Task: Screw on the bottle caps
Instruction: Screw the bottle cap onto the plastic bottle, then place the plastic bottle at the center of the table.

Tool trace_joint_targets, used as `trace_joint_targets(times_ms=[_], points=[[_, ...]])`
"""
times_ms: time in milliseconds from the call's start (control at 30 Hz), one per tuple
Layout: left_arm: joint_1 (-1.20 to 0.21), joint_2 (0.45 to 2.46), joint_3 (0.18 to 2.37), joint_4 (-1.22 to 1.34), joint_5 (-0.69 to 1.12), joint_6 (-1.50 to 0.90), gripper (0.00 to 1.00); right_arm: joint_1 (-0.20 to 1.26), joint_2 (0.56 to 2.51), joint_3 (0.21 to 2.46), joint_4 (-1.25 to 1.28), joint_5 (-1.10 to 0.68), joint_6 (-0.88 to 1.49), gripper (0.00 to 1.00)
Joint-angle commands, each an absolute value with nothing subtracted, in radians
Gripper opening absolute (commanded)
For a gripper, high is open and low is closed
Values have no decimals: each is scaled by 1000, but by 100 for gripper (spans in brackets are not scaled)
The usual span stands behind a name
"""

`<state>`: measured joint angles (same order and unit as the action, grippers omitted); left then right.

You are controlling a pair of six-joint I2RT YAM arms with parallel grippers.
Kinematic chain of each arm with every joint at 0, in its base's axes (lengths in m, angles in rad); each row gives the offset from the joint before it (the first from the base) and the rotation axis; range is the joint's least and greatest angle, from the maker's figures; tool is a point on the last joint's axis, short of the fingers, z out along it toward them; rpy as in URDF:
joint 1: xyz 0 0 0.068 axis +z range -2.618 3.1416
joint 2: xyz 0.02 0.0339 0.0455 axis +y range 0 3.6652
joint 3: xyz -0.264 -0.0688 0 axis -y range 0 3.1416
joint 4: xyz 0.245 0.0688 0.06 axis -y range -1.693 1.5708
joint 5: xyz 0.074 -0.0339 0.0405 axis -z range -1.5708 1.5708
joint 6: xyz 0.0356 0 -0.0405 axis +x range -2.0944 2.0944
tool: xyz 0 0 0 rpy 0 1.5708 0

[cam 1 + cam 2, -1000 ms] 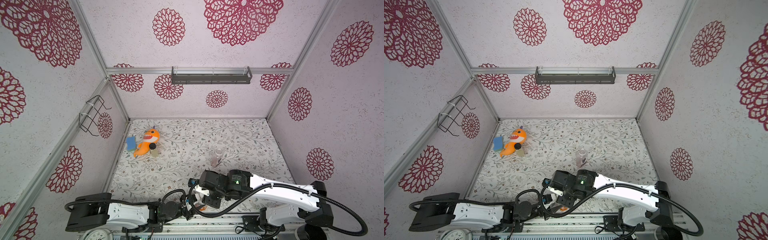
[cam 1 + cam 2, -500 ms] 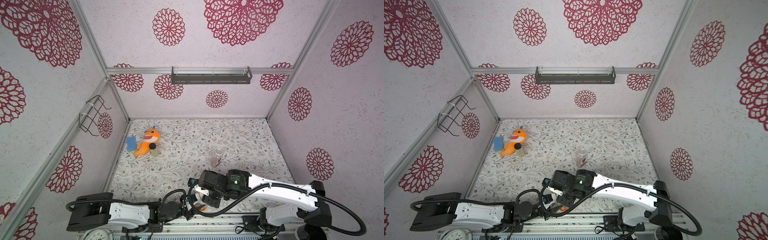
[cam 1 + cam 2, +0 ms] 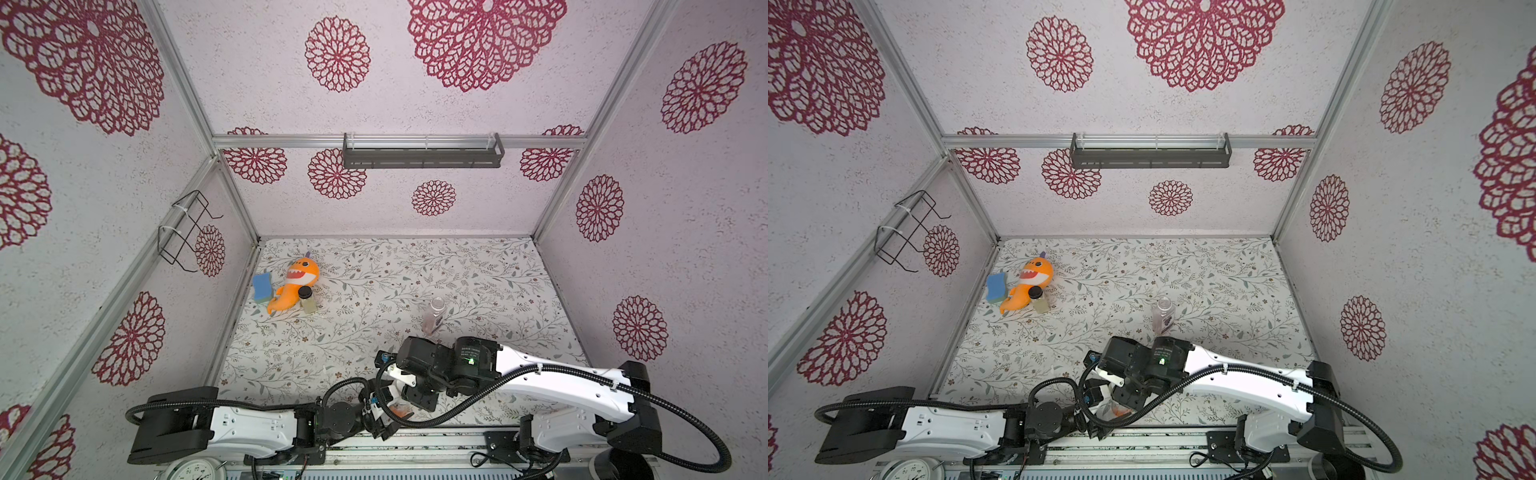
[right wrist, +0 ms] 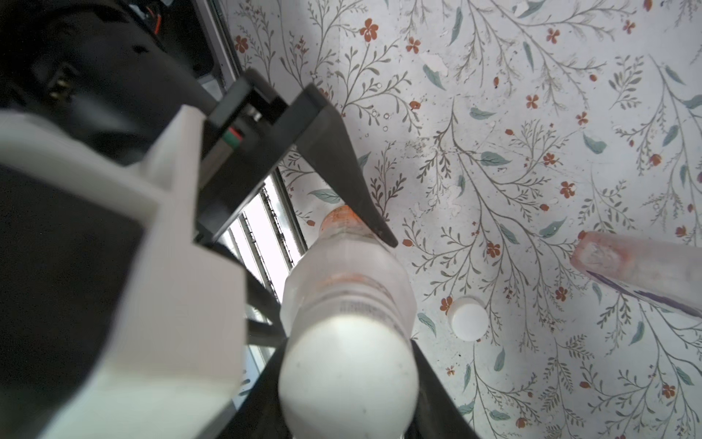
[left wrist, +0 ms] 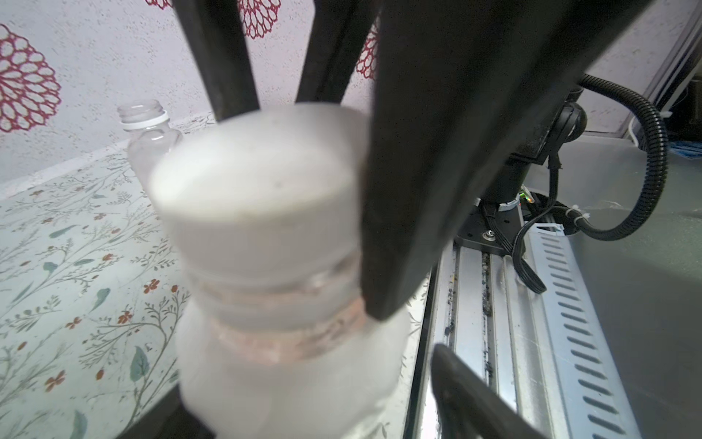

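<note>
Overhead view of a floral-print table [image 3: 374, 266] in a booth with white walls printed with red rosettes. Two robot arms reach in from 6 o'clock.

At the table's 6 o'clock edge stands a small clear plastic bottle with an orange-and-white label and orange base [image 4: 343, 266]. A round white plastic screw cap [image 5: 258, 182] sits on its neck; how tightly cannot be told. The right gripper [image 4: 347, 384] comes from above, its black jaws closed on that cap's rim. The left gripper [image 5: 304, 380] is spread wide around the bottle's body, its fingers apart from the plastic and holding nothing.

Just off centre, toward 1 o'clock, stands a squarer clear plastic bottle with a purple grape label [image 3: 434, 318], its neck open. A second white screw cap [image 4: 468, 322] lies flat on the table, roughly between the two bottles.

Count: two bottles and two caps, one fitted and one loose. At 10 o'clock are one orange plush shark [image 3: 297, 282], one blue sponge [image 3: 261, 286] and one small black-lidded glass jar [image 3: 307, 299].

Both bottles look empty, so they are probably light, thin-walled, smooth and easy to tip or dent. They are best held around the body below the shoulder, firmly but without crushing. The caps look small and stiff, and are best gripped across the rim.
</note>
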<state>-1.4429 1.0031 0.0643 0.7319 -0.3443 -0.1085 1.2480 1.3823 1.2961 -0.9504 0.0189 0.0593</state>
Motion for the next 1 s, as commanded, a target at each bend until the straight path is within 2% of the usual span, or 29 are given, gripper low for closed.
trace_joint_targets(times_ms=[0,267,500,733,967], points=[[-1450,920,115,631,-380,-86,99,1192,1377,1341,-930,40,41,35],[-1445,692,86,484,-603,-54,99,1039,1469,1432,-861,48,-48,35],[-1409,655,70,440,-796,-117,99,933,1694,1656,-905,97,-87,35],[-1378,626,63,413,-779,-152,99,878,1888,1877,-973,103,-83,35],[-1360,639,65,410,-751,-164,99,842,2002,2023,-1049,74,-81,37]])
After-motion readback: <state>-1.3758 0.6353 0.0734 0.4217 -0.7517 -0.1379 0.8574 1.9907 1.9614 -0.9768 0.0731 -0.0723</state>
